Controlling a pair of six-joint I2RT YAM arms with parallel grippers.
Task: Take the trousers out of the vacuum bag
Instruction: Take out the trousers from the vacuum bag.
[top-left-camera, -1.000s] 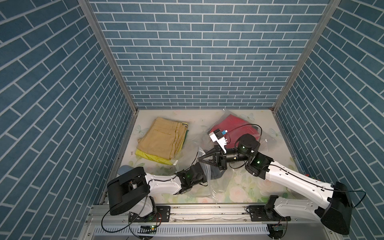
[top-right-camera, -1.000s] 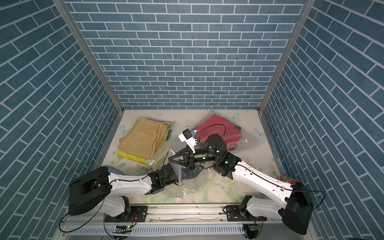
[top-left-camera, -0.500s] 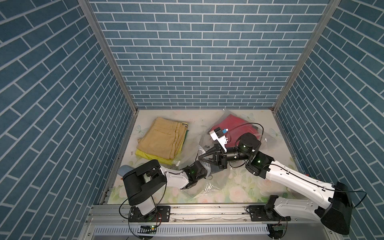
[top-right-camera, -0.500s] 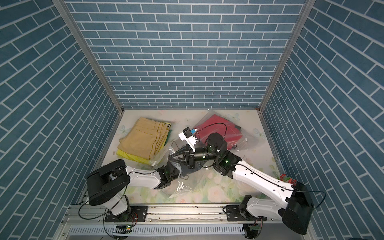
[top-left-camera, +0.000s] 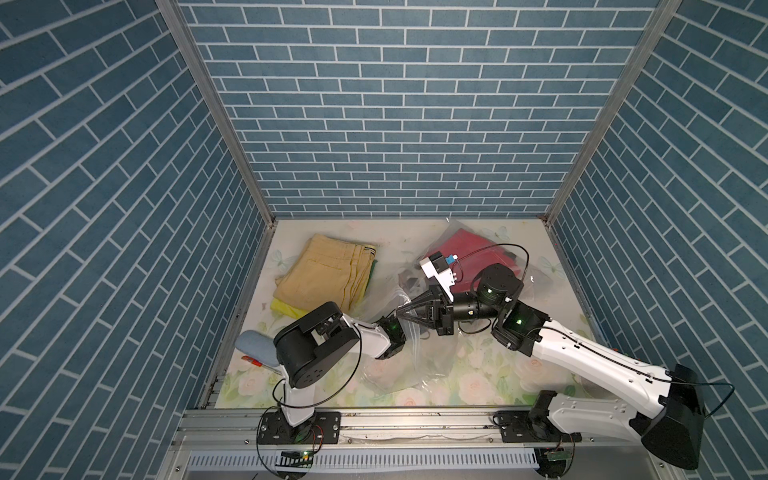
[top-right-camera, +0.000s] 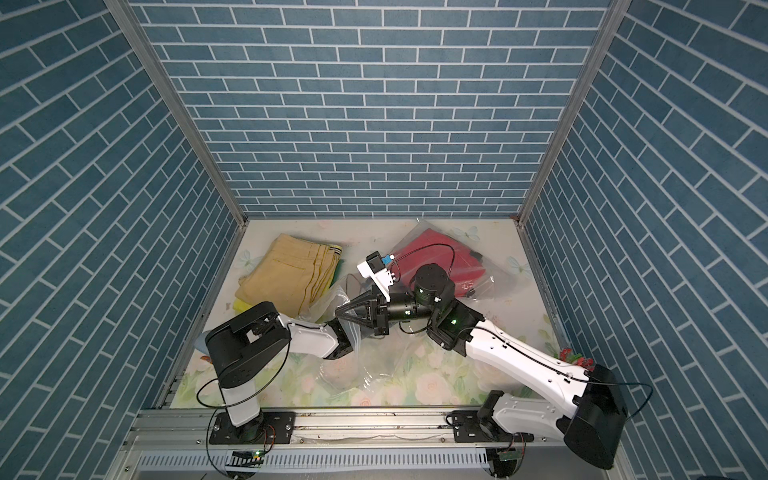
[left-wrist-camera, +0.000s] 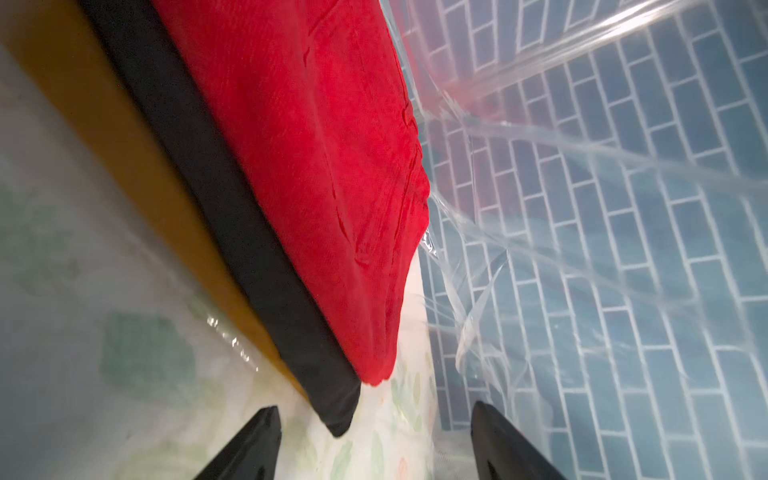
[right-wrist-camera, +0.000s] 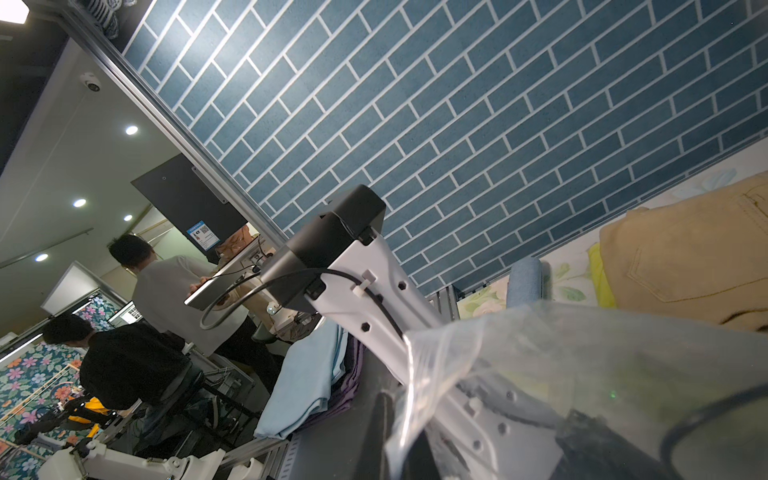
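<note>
Task partly done: a folded beige pair of trousers (top-left-camera: 326, 272) lay outside on yellow (top-left-camera: 284, 308) and green pairs, while the red (left-wrist-camera: 316, 166), black (left-wrist-camera: 232, 232) and ochre (left-wrist-camera: 124, 166) pairs lay stacked inside the crinkly transparent vacuum bag (top-left-camera: 415, 357). The left gripper (left-wrist-camera: 374, 444), inside the bag's mouth, had its jaws spread and empty, just short of the stack's corner. The right gripper (top-left-camera: 401, 312) was pinched shut on the bag's rim, lifting it.

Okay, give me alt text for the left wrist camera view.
Folded red trousers lie stacked on black trousers and ochre brown trousers inside the crinkly transparent vacuum bag. The left gripper is open before them.
</note>
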